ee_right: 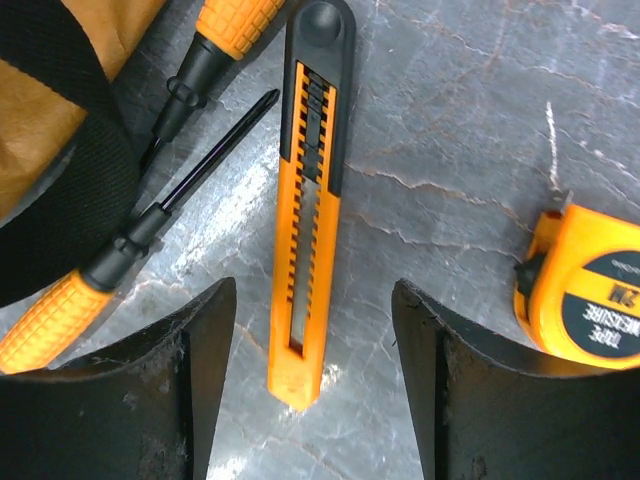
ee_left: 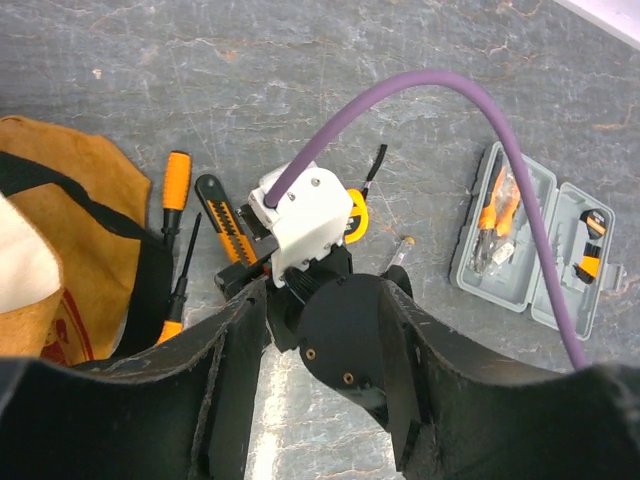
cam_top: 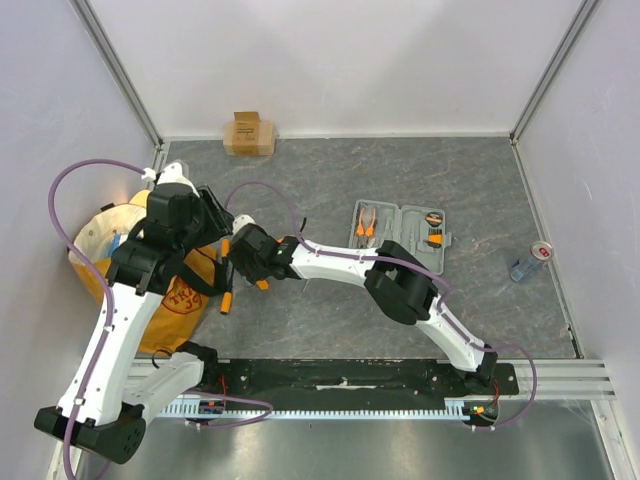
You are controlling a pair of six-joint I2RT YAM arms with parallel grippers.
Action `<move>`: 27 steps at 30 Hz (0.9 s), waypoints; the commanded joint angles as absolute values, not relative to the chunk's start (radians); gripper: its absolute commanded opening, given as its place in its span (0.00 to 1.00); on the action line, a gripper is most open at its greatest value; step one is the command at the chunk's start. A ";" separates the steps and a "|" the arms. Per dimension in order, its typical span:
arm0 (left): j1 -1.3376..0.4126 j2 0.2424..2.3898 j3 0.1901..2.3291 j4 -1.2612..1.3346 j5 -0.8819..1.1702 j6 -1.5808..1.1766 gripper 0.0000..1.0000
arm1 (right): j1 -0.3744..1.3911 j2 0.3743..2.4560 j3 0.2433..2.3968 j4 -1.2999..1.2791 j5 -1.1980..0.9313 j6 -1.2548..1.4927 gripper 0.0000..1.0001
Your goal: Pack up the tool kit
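Right tool (ee_right: 312,300): released, fingers spread wide, low over the counter (ee_right: 450,120), gripping nothing.
Between its fingers: orange utility knife (ee_right: 305,200), flat on the counter, lengthwise in the gap, touching neither finger.
Beyond one finger: tape measure (ee_right: 590,295), orange and black, near that finger.
Beyond the other finger: two screwdrivers (ee_right: 50,315), side by side, handles pointing opposite ways, next to the black strap of the yellow-orange bag (ee_right: 40,90).
Further out, away from the bag: grey case (cam_top: 398,240), open on the counter, well apart from the right tool; pliers (cam_top: 366,222) seated inside.
Left tool (ee_left: 322,290): released, empty, hanging above the right arm's wrist.
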State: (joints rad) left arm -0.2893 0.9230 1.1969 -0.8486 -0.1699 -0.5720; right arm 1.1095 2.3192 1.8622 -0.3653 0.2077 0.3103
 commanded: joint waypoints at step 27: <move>-0.290 0.957 1.282 -0.717 -0.057 -0.490 0.52 | 0.956 1.758 1.435 -0.406 0.540 0.465 0.17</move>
State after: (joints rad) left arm -0.2893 0.9291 1.2976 -0.8627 -0.2550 -0.5892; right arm 1.0531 1.9530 1.5185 -0.3870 0.4164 0.3672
